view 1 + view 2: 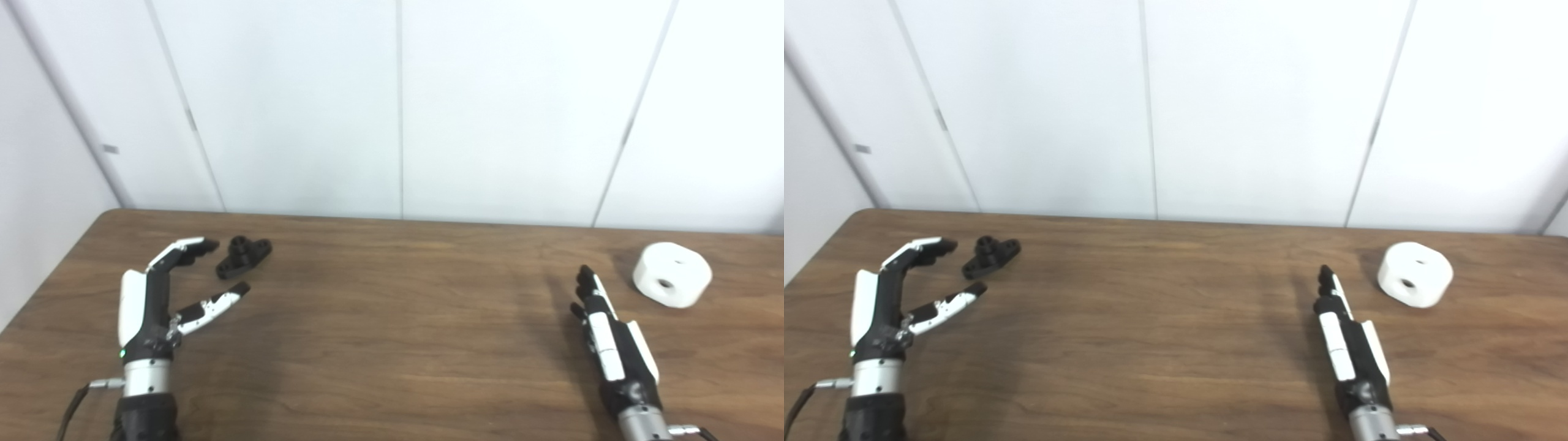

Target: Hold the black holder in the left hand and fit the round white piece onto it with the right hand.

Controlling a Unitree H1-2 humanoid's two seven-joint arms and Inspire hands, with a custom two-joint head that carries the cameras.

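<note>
Left robot hand (160, 294) spread, empty, nearing black holder (244, 256) lying far-left on tabletop (392, 343). Closing evenly around holder advised. Right robot hand (612, 334) extended, empty, near round white piece (672, 274), far right.

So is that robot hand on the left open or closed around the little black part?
Open. The left robot hand has its fingers and thumb spread apart, and the black holder lies on the table just beyond them, not gripped.
</note>
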